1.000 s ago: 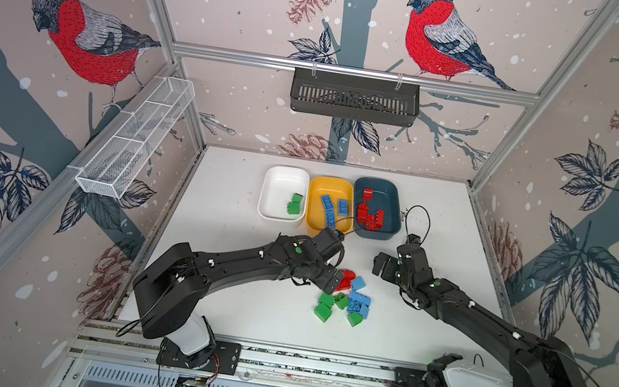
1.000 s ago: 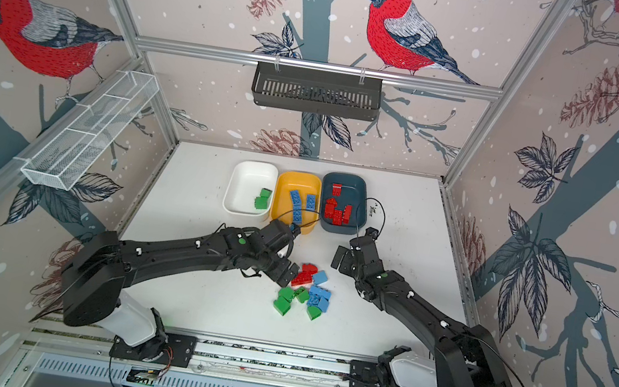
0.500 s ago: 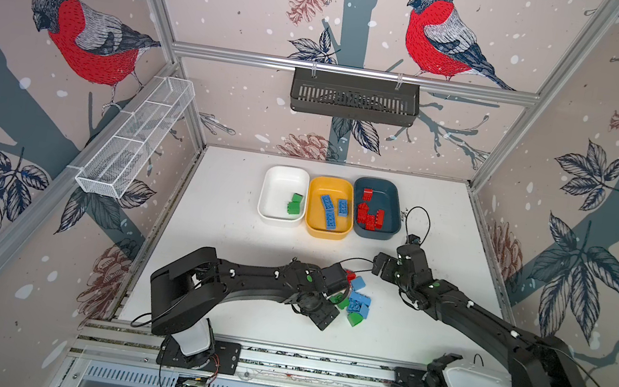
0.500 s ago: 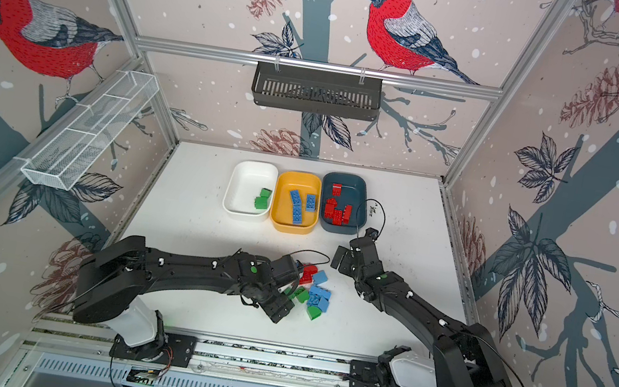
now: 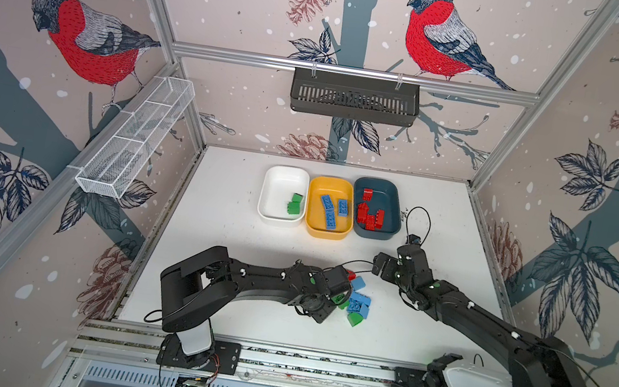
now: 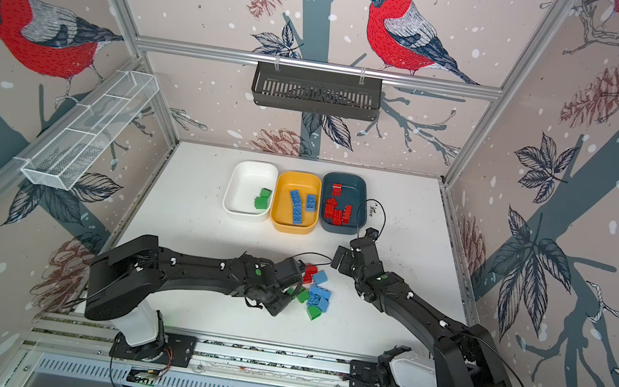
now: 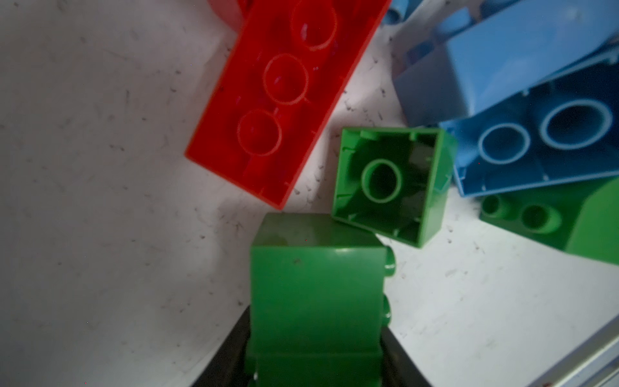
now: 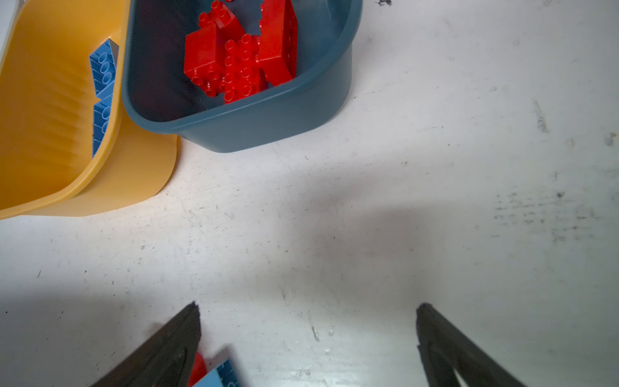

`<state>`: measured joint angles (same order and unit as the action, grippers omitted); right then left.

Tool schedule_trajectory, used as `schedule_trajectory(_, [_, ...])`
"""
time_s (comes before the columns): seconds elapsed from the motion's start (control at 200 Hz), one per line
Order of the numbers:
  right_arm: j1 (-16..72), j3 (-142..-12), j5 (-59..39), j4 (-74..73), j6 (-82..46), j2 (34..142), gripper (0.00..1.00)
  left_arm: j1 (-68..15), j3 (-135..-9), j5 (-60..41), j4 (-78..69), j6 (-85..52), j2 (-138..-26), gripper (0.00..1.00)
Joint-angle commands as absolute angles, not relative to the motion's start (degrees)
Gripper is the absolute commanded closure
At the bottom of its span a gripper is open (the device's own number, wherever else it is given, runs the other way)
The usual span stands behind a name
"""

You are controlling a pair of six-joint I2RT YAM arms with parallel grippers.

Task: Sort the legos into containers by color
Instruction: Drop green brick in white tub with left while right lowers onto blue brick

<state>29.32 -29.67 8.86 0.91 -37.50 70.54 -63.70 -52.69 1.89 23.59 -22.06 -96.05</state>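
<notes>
The left claw (image 7: 316,321) is clenched on a green brick (image 7: 315,278) at the edge of the loose pile (image 5: 360,300) on the desk (image 5: 231,224) — the right claw (image 8: 308,304) hangs spread wide over bare desk near the teal tub (image 8: 268,124) of red bricks (image 8: 241,57).

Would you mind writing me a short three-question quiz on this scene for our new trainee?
1. True or false: the white tub holds blue bricks.
2. What colour is the brick in the left gripper? A red, B green, C blue.
3. Fill in: the right gripper is ___, with nothing between its jaws.
Key: 1 false, it holds green bricks; 2 B; 3 open.
</notes>
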Motion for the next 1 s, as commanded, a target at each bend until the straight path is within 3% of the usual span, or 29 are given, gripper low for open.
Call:
schedule_trajectory(0.0, [29.34,-29.88,8.74,0.8,-36.96,70.5,0.0,-63.66,-52.22,3.5,23.37,-22.85,-95.67,0.58])
schedule_trajectory(0.39, [32.14,-29.03,3.75,9.29,-35.71,67.6,0.01,-55.67,-48.2,3.7,16.32,-25.7,-88.47,0.66])
schedule_trajectory(0.57, [32.17,-27.62,1.94,14.58,-36.51,63.27,0.01,-53.59,-47.13,14.34,13.72,-25.43,-79.88,0.67])
schedule_trajectory(0.825, [32.3,-25.87,1.7,16.25,-39.26,58.52,0.01,-40.34,-51.06,22.99,7.31,-26.42,-77.61,0.68])
schedule_trajectory(0.995, [32.17,-24.81,0.7,15.78,-40.52,56.79,0.0,-31.73,-49.94,25.68,-4.83,-27.51,-79.05,0.67])
